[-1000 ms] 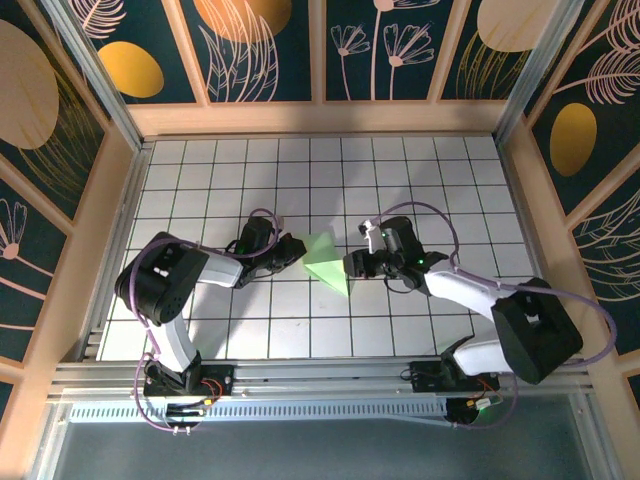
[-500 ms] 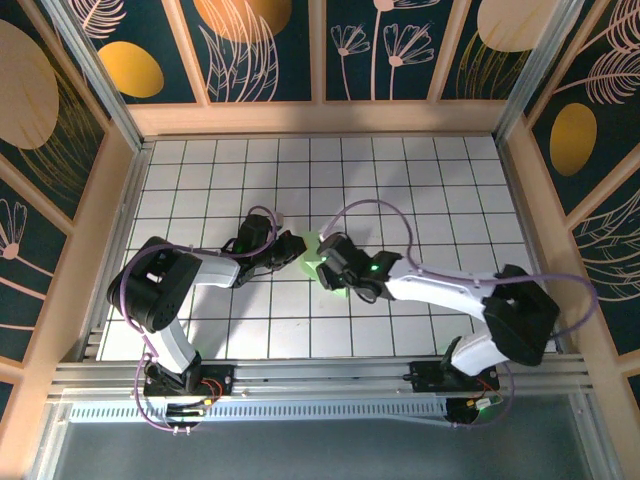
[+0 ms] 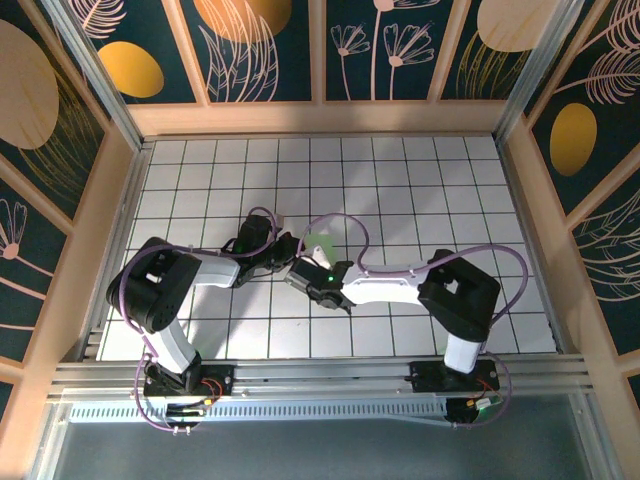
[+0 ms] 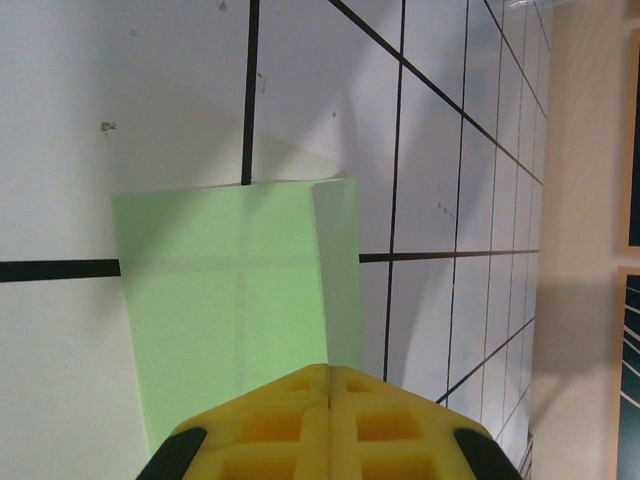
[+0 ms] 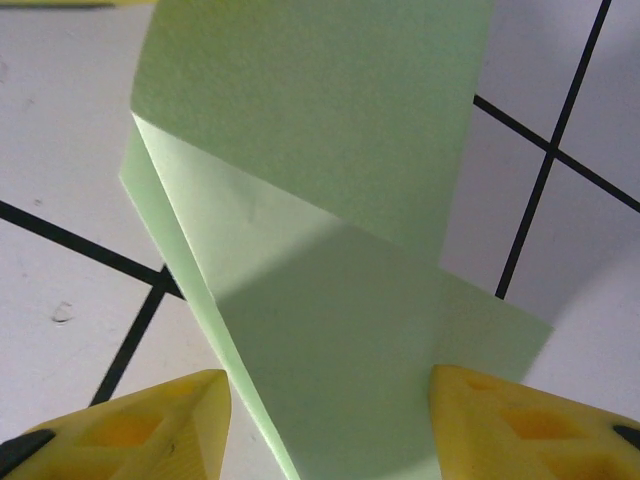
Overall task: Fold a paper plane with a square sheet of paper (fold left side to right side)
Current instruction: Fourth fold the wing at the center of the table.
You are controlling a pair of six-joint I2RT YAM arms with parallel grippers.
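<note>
white grid-tiled table (image 3: 420,180) boxed in by wood-framed walls (image 3: 270,50) with dark flowery panels, folded green paper (image 3: 319,243) about mid-table, one flap curling up, left claw (image 4: 328,385) pinched together on its edge, right claw (image 5: 330,430) spread apart, straddling it

I see the table (image 3: 400,180) as a white surface ruled by black lines into square tiles. A pale wooden rim (image 3: 320,118) boxes it in along the top and both sides of the overhead frame, and a metal rail (image 3: 320,375) runs across the bottom. Just left of centre, a small patch of pale green paper (image 3: 322,243) shows on the tiles. In the left wrist view the paper (image 4: 230,300) lies thin enough that grid lines show through. In the right wrist view one layer of the paper (image 5: 330,120) crosses over another and shades it.
</note>
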